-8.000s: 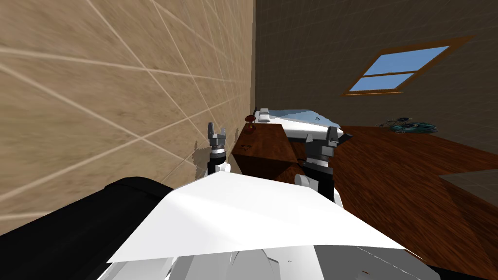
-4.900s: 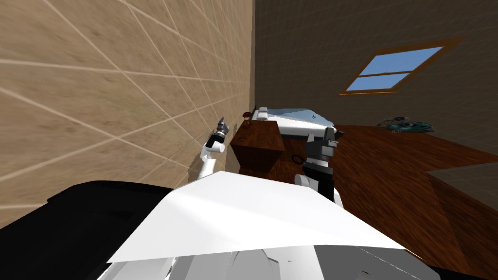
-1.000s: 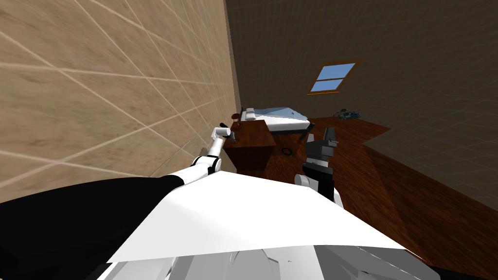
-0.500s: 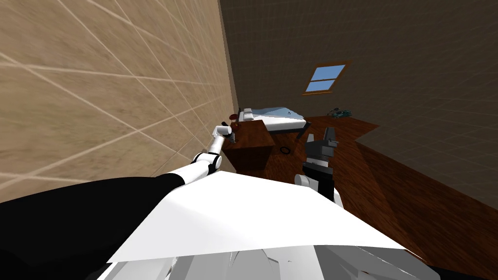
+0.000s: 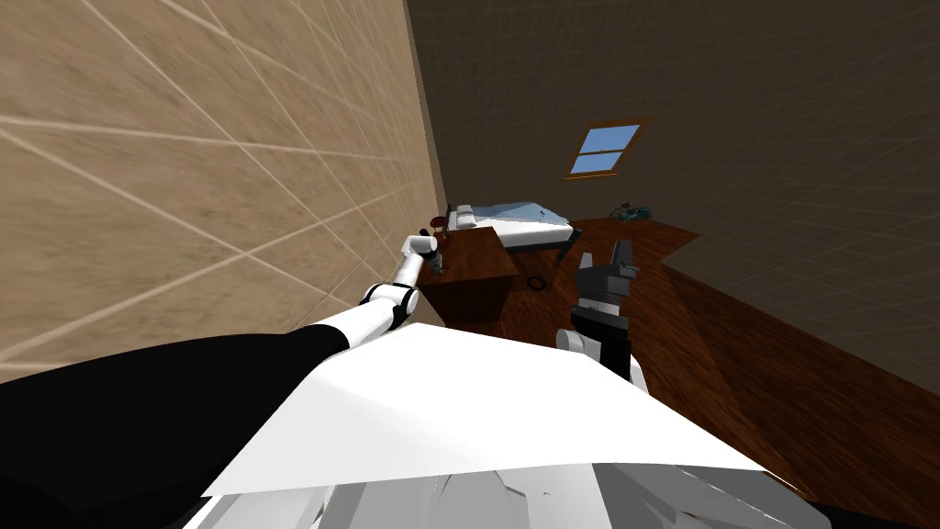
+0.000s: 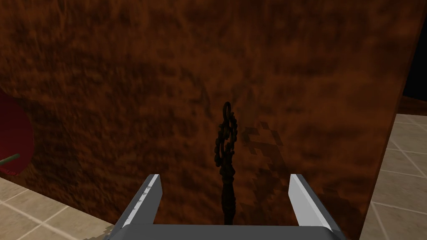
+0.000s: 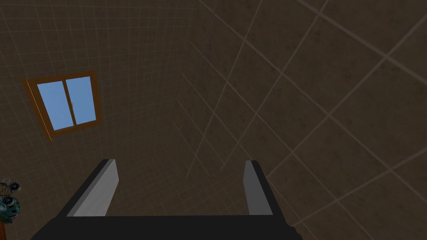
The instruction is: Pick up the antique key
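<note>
The left arm [image 5: 367,310] reaches out along the tan tiled wall [image 5: 184,184], and the left pincer [image 5: 437,263] hangs over the near left part of a dark wooden table [image 5: 479,255]. In the left wrist view its fingers [image 6: 146,196] stand wide apart, clamped on nothing – the antique key [image 6: 225,141] lies on the wood between them, touching neither (its ornate bow points away from the pincer, its shaft runs in under the dark body). A red object [image 6: 12,143] sits on the same top, off to one side of the key. Beyond the table stands a bed [image 5: 528,214]; a dark ring [image 5: 535,284] lies on the wooden floor [image 5: 734,349] near the table's right side. The right pincer [image 5: 617,259] is raised well apart from the table – fingers [image 7: 102,187] spread and empty
</note>
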`<state>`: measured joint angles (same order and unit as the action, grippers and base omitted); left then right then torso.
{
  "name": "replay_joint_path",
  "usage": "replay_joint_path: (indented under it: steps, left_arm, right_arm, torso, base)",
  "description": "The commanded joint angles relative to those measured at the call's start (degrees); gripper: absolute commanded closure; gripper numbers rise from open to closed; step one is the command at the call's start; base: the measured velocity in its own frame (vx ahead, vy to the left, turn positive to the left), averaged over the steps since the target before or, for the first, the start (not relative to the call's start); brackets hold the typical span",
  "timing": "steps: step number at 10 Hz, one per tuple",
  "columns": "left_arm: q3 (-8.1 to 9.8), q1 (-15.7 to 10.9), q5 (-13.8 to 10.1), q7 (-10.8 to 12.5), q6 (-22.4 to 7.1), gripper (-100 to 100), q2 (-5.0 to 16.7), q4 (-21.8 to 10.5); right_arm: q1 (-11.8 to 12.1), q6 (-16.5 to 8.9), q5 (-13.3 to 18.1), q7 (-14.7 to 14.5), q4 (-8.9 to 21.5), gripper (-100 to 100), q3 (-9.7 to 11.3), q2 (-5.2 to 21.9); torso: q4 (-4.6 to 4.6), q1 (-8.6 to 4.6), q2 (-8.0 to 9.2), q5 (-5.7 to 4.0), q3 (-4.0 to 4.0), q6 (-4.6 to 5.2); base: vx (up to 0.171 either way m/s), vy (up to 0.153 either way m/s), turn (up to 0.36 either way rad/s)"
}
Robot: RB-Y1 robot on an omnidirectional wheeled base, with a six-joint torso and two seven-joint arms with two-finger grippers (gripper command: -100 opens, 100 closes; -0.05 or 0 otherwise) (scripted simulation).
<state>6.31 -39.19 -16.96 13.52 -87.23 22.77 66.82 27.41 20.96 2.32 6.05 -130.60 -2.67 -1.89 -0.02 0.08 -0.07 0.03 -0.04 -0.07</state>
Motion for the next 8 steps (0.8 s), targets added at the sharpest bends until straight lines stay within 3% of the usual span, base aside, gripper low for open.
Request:
replay_joint_path:
  steps: [1, 2, 3, 6, 7, 8]
  left_arm:
    - [0.0, 0.0, 0.0, 0.0, 0.0, -100, 0.0, 0.0]
    - [-0.02, 0.0, 0.0, 0.0, -0.2, 0, 0.0, -0.1]
    - [-0.1, 0.6, 0.3, -0.3, 1.7, -100, -0.4, -1.3]
    - [-0.18, 1.2, 0.6, -0.5, 3.6, -100, -0.9, -2.5]
    - [-0.16, 0.9, 0.5, -0.4, 2.9, -100, -0.8, -2.3]
    - [-0.16, 0.9, 0.5, -0.4, 3.1, 100, -0.8, -2.4]
  right_arm:
    - [0.0, 0.0, 0.0, 0.0, 0.0, 0, 0.0, 0.0]
    - [0.0, 0.0, 0.0, 0.0, 0.0, 0, 0.0, 0.0]
    - [0.0, 0.0, 0.0, 0.0, 0.0, 0, 0.0, 0.0]
    - [0.0, 0.0, 0.0, 0.0, 0.0, 0, 0.0, 0.0]
    - [0.0, 0.0, 0.0, 0.0, 0.0, 0, 0.0, 0.0]
    - [0.0, 0.0, 0.0, 0.0, 0.0, 0, 0.0, 0.0]
  torso:
    - [0.0, 0.0, 0.0, 0.0, 0.0, 0.0]
    - [0.0, -0.04, 0.02, -0.01, 0.01, -0.01]
    - [0.01, -0.07, 0.04, -0.02, 0.02, 0.0]
    - [-0.01, -0.09, -0.05, -0.02, -0.03, 0.0]
    - [-0.01, -0.08, -0.05, -0.02, -0.03, 0.0]
    - [0.0, -0.09, -0.01, -0.02, 0.0, 0.0]
  base:
    - [0.005, 0.01, -0.008]
    - [0.0, 0.0, 0.0]
    - [0.022, 0.005, -0.01]
    - [0.025, 0.002, -0.006]
    - [0.009, 0.001, -0.002]
    - [0.0, 0.0, 0.0]
